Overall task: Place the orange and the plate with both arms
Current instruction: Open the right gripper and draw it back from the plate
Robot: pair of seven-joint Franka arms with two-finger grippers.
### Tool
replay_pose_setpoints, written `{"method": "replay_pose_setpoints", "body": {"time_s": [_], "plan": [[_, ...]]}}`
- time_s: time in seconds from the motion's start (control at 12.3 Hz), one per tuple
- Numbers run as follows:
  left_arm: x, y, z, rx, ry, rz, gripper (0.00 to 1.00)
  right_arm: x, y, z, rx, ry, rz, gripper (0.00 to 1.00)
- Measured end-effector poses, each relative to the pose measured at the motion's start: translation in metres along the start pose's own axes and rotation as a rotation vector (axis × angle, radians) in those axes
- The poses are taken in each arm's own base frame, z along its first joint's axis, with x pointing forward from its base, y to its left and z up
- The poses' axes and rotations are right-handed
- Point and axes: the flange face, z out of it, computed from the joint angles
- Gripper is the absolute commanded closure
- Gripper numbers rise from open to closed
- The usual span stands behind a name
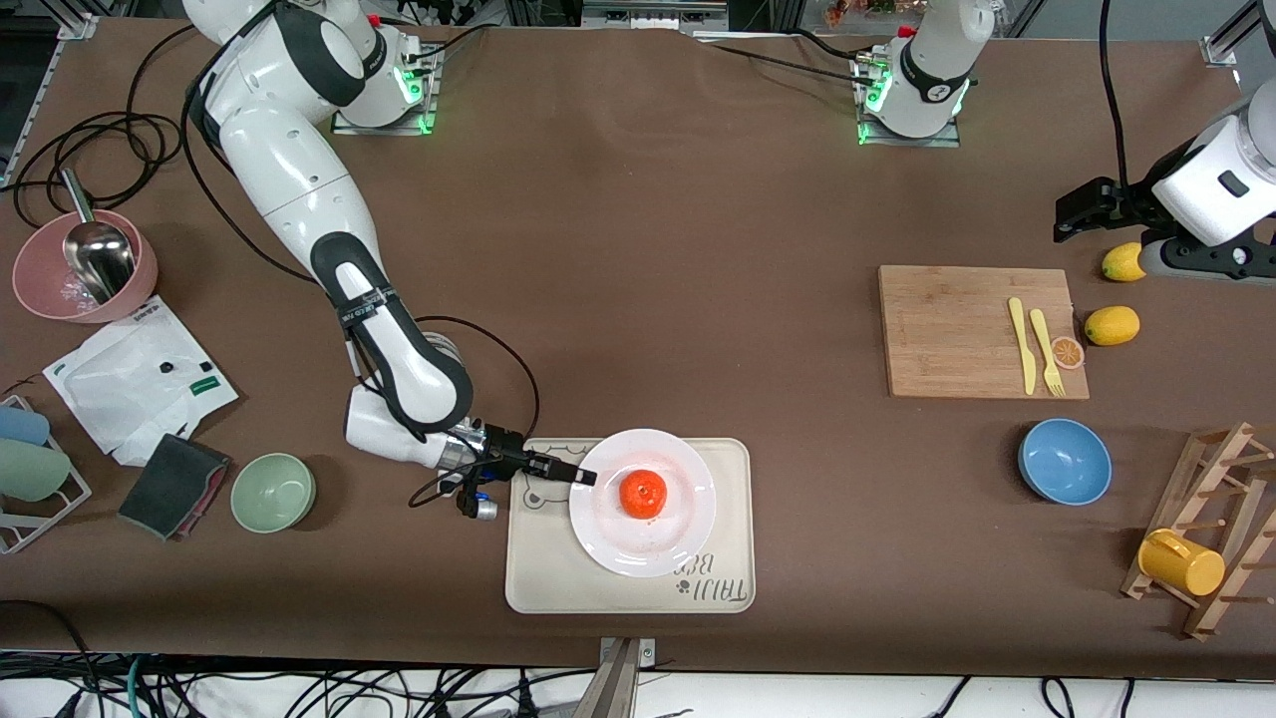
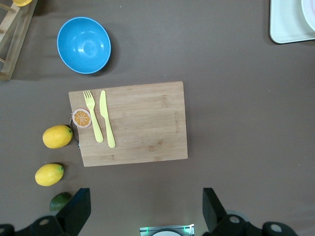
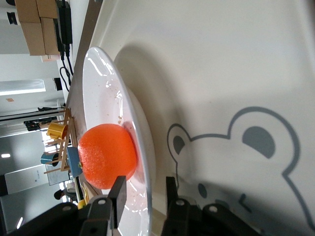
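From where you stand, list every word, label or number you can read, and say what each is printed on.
"TAJJI BEE" or similar, shown upside down and only partly legible: on the beige rectangular bear-printed tray, near its paw-print mark.
Green label on the white plastic bag: too small to read.
Faint mark burned into the bamboo cutting board: unreadable.
Black band on the right arm: white print, unreadable.

Only readable bit is dark lettering on the beige tray (image 1: 718, 588), at its corner just beside the plate (image 1: 608, 553) (upside down here, can't make out the words).
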Motion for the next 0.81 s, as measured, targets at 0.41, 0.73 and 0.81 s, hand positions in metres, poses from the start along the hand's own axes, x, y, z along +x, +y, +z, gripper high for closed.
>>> {"method": "replay_pose_setpoints", "body": {"time_s": [0.41,0.73,0.81], "plan": [[0.000,0.000,0.000,-0.001,-0.001,0.000,0.00,-0.019,-0.054,-0.029,-0.083,-0.032,-0.139,0.47],[0.000,0.001,0.000,-0.001,-0.004,0.001,0.00,-0.018,-0.055,-0.057,-0.158,-0.031,-0.197,0.45],[0.000,0.002,0.001,-0.001,-0.005,0.004,0.00,-0.018,-0.053,-0.058,-0.168,-0.035,-0.203,0.36]]}}
